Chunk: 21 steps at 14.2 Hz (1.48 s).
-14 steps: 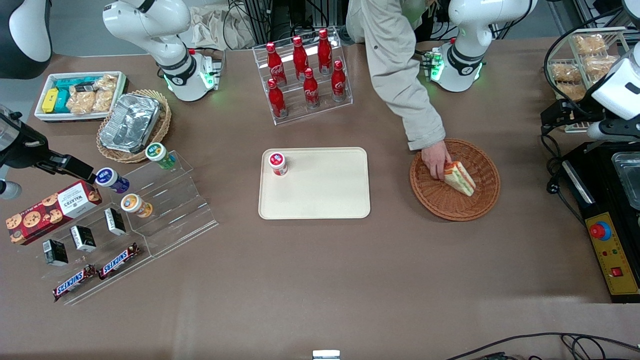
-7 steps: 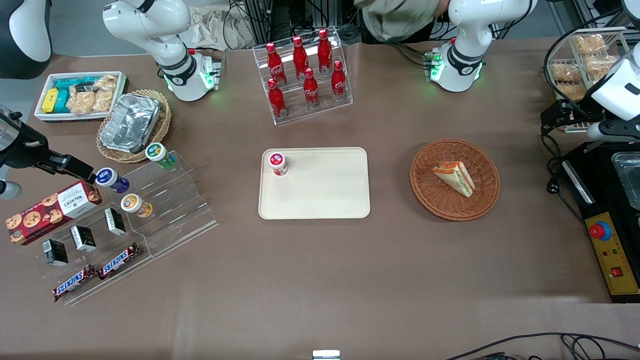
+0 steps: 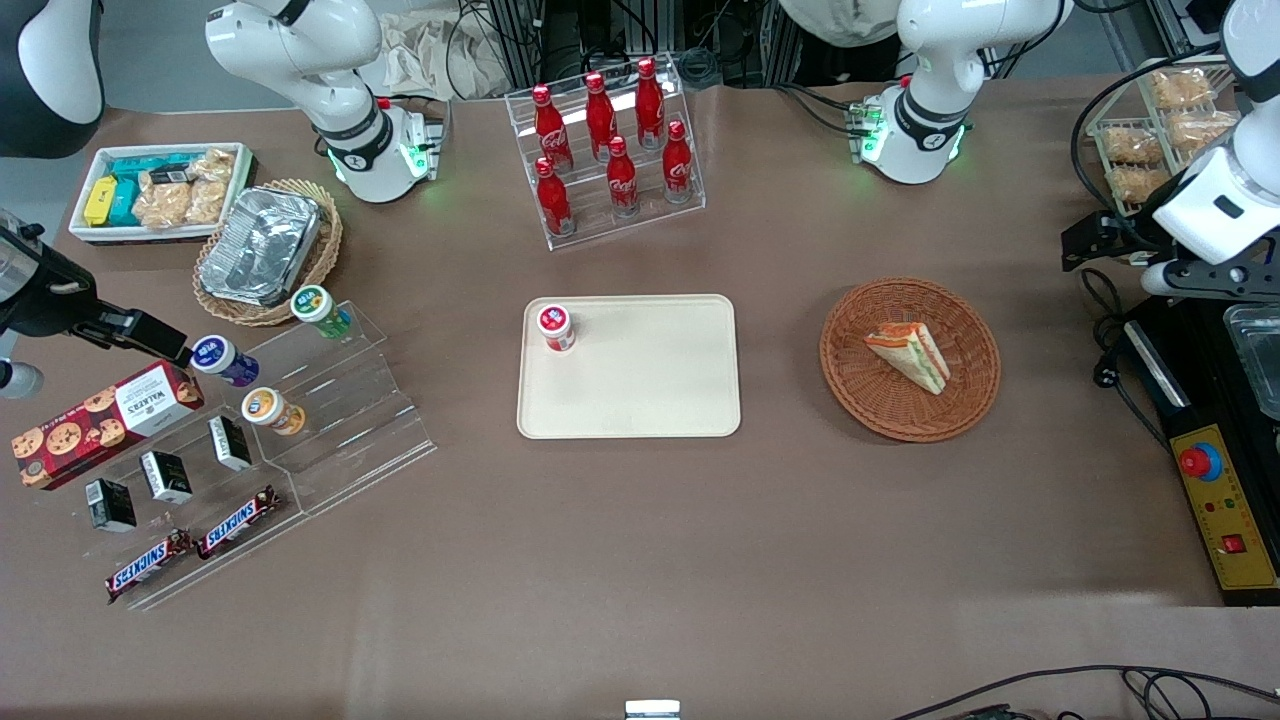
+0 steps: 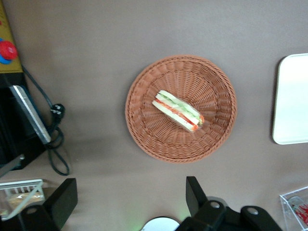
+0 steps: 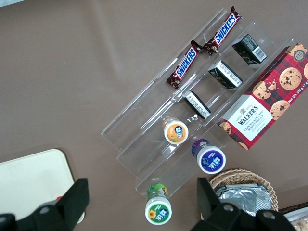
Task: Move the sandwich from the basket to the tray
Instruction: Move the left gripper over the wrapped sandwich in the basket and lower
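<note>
The sandwich [image 3: 910, 356] lies alone mid-basket [image 3: 909, 415], at three o'clock from the tray [image 3: 640, 400]; the left gripper [image 4: 130, 202] hovers high above, fingers spread and empty, and should probably descend squarely, pinching the wedge gently across its bread faces.

Brown table [image 3: 640, 560], evenly lit

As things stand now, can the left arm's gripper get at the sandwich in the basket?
Probably yes. The sandwich lies alone and uncovered in the basket, with nothing over it. The gripper hangs above the table, fingers spread open, and the wrist view shows open space down to the sandwich.
</note>
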Each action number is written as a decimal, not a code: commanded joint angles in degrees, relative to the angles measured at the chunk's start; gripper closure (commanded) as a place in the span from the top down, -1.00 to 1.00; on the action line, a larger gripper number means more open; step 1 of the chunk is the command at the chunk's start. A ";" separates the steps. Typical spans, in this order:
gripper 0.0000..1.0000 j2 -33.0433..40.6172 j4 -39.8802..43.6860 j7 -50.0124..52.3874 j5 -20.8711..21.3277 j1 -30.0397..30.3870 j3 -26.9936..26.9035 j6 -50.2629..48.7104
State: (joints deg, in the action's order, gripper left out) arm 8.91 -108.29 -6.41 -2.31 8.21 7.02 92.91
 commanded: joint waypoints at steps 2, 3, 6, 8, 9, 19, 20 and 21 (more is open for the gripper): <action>1.00 7.25 -13.31 4.89 -2.69 0.84 0.71 10.76; 1.00 8.48 -16.66 7.09 -2.96 0.84 0.71 13.85; 1.00 8.32 -19.68 11.76 -6.38 0.49 0.89 16.16; 1.00 7.88 -21.78 14.75 -6.65 0.23 1.06 17.64; 1.00 7.88 -23.70 17.63 -6.82 0.05 1.15 20.01; 0.99 0.77 -33.83 45.33 -10.17 -6.44 2.21 42.25; 0.99 -0.28 -34.18 46.13 -10.17 -6.98 2.21 43.92; 0.99 -1.08 -35.49 46.57 -10.08 -7.07 2.21 46.29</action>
State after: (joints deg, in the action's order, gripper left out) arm 9.50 -142.31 37.71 -11.70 1.94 9.05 135.29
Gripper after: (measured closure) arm 0.000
